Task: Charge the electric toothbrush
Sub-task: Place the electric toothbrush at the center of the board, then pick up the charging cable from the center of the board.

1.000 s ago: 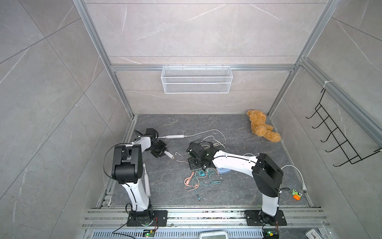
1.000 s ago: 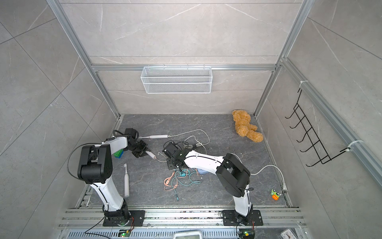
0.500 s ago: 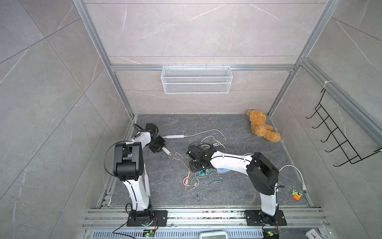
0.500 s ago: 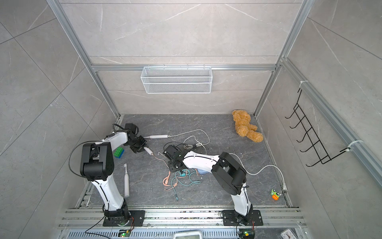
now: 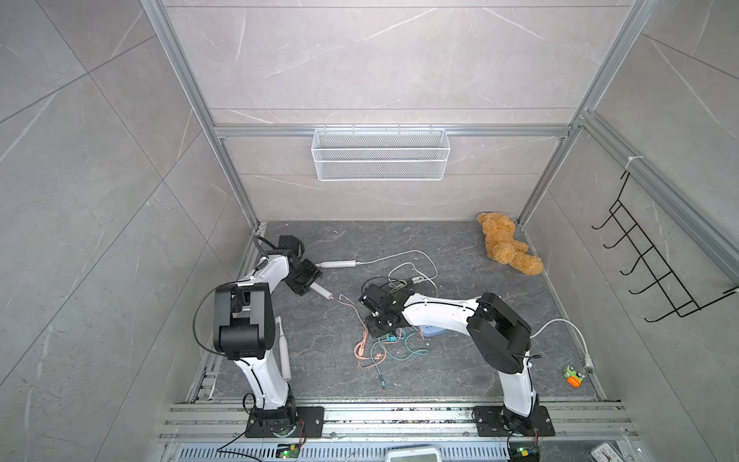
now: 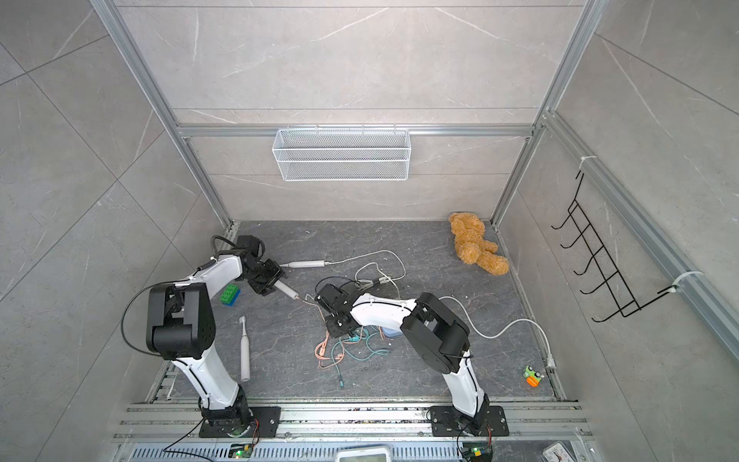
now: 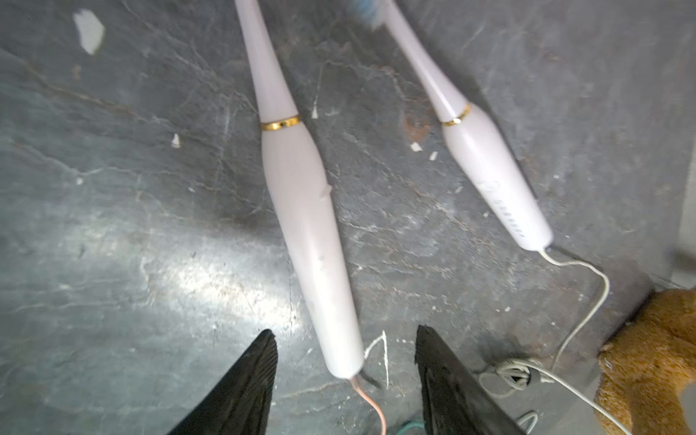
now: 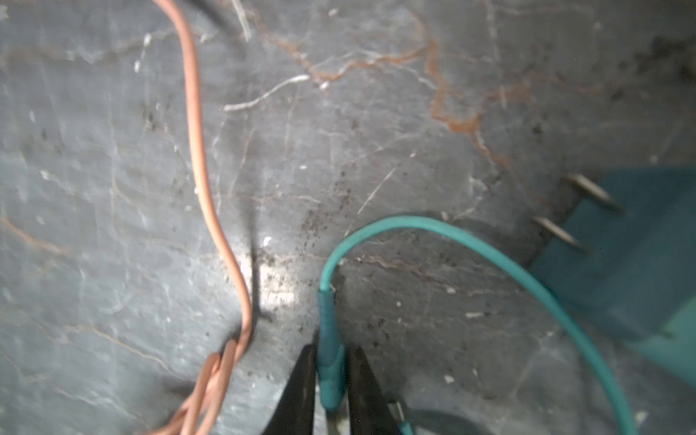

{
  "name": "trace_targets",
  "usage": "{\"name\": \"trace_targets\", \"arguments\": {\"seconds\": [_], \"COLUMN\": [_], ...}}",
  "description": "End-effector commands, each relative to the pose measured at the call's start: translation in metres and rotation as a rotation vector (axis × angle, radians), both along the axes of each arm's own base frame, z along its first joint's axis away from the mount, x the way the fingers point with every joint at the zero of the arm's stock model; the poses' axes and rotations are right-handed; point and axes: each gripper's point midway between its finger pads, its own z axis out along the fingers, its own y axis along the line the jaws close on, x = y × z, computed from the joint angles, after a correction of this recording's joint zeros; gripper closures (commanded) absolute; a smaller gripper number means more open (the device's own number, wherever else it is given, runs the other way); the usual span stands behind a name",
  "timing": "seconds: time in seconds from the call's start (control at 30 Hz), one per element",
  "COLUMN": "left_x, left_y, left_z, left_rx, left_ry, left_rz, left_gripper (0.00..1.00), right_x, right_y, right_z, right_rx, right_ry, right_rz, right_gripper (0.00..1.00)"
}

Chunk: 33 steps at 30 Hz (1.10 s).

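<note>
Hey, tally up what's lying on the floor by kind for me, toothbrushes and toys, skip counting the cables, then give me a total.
Toothbrushes: 3 (one on a white cable, one on a pink cable, one with none)
Toys: 3 (teddy bear, green-and-blue brick, green-and-orange toy)
Total: 6

**Crowded middle, free strip behind**

A tangle of orange and teal cables [image 5: 384,349] and white cable loops [image 5: 408,281] cover the middle. Along the back wall [image 5: 280,200] the floor [image 5: 400,236] is bare up to the teddy bear [image 5: 504,248].
</note>
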Motion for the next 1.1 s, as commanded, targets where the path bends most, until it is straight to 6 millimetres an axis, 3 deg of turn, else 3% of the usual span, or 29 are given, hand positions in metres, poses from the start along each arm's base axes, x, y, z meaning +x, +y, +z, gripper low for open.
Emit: {"name": "trace_targets", "arguments": {"seconds": [0.0, 0.13, 0.37, 0.43, 0.6, 0.67, 0.77, 0.9, 1.07], "left_x": [-0.011, -0.025, -0.045, -0.049, -0.06, -0.066, -0.081, -0.098, -0.124], "left_y": [-0.009, -0.016, -0.028, -0.038, -0.077, -0.1, -0.127, -0.158, -0.19], "left_z": [0.034, 0.051, 0.076, 0.08, 0.1, 0.118, 0.15, 0.192, 0.226], "left_rx": [0.023, 0.018, 0.002, -0.013, -0.16, -0.256, -0.369, -0.552, -0.716], "left_ry": [-0.081, -0.136, -0.245, -0.272, -0.427, -0.541, -0.692, -0.802, -0.88], "left_rz": [-0.042, -0.058, -0.108, -0.134, -0.228, -0.273, -0.304, -0.32, -0.354], "left_gripper": [0.35, 0.35, 0.35, 0.34, 0.34, 0.33, 0.24, 0.23, 0.23], "right_x": [0.004, 0.017, 0.025, 0.024, 0.014, 0.006, -0.007, -0.022, -0.032], "right_y": [-0.009, -0.009, -0.008, -0.01, -0.02, -0.02, -0.023, -0.03, -0.03], "right_z": [0.004, 0.05, 0.163, 0.185, 0.235, 0.263, 0.301, 0.323, 0.318], "right_rx": [-0.044, 0.01, 0.192, 0.233, 0.366, 0.498, 0.676, 0.879, 1.13], "right_ry": [-0.021, -0.107, -0.297, -0.332, -0.386, -0.417, -0.447, -0.423, -0.311], "right_rz": [0.004, 0.002, 0.007, 0.003, -0.037, -0.039, -0.047, -0.102, -0.206], "right_gripper": [0.98, 1.0, 1.0, 1.0, 1.0, 1.0, 1.0, 1.0, 1.0]}}
